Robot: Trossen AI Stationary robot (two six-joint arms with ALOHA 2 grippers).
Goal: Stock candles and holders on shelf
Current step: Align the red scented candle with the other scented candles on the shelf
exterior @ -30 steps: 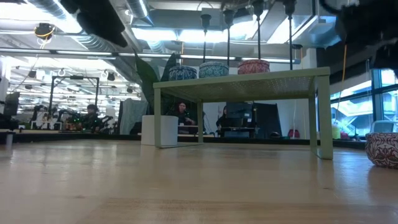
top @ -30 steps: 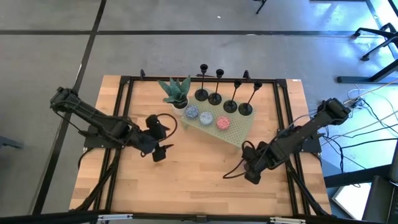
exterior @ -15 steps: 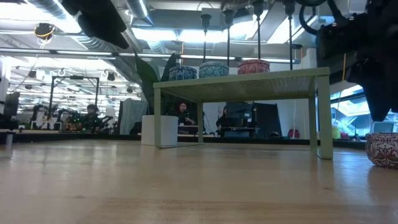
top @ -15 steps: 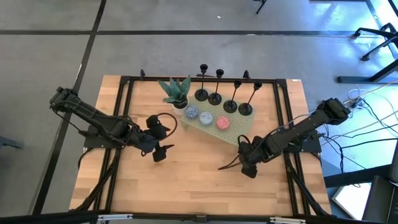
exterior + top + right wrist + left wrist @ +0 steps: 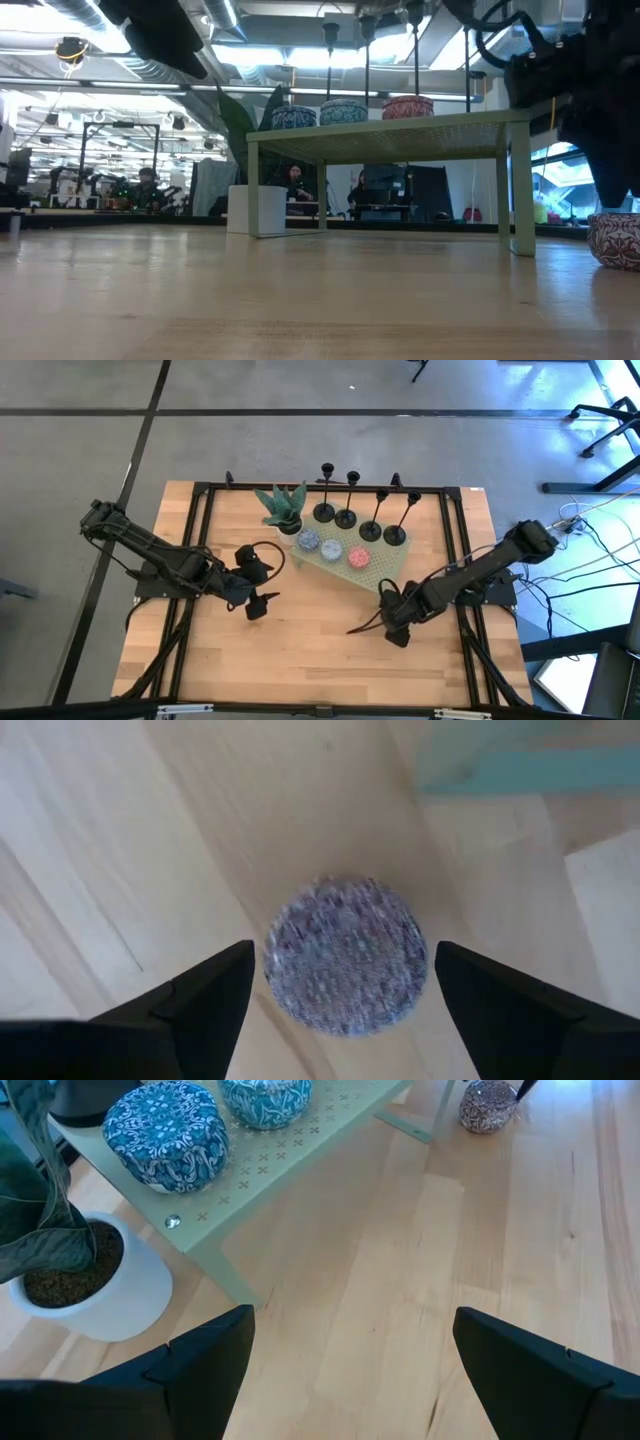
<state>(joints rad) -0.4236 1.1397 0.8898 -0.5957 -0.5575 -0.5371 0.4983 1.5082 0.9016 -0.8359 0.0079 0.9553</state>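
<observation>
R gripper (image 5: pixel 340 990), jaws spread, hangs over the 4th candle (image 5: pixel 346 952) by the shelf (image 5: pixel 385 572) to straddle it; L gripper (image 5: pixel 350 1355) waits open mid-table.

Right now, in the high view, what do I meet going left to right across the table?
Left gripper → potted plant → blue candle → teal candle → pink candle → right gripper.
</observation>
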